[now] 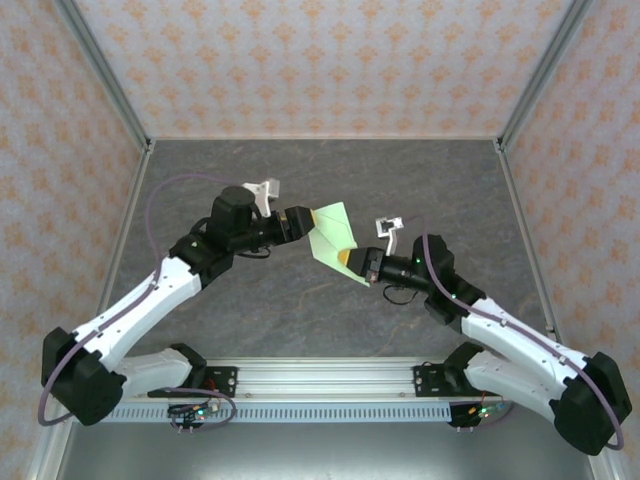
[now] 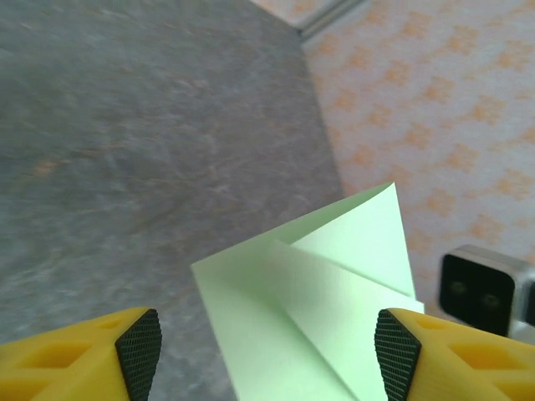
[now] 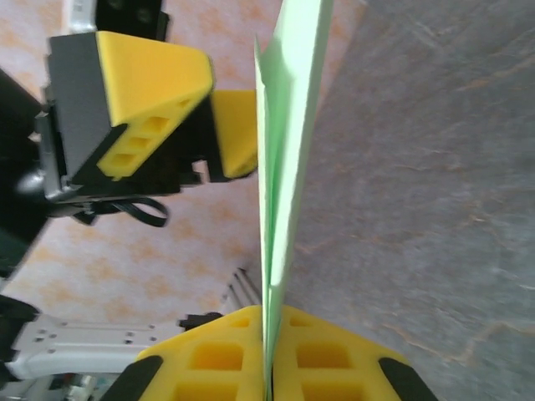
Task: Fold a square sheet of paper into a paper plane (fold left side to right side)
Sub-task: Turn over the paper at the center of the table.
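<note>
The folded sheet of paper (image 1: 333, 237) is hanging above the table (image 1: 250, 320), between both arms. The right gripper (image 3: 267, 372) is pinching one edge, jaws closed on it. The left gripper (image 2: 267, 342) is standing wide, its fingers (image 2: 138, 342) flanking the paper.

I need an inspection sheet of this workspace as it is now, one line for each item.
Surface: grey mottled table.
Job's things: folded pale-green paper, raised between the grippers.
Clutter: nothing seen.
Grippers: right gripper shut on the paper; left gripper open, paper between its jaws.
Cables: purple cable along each arm, away from the paper.
Surroundings: orange-patterned walls, metal frame posts.
</note>
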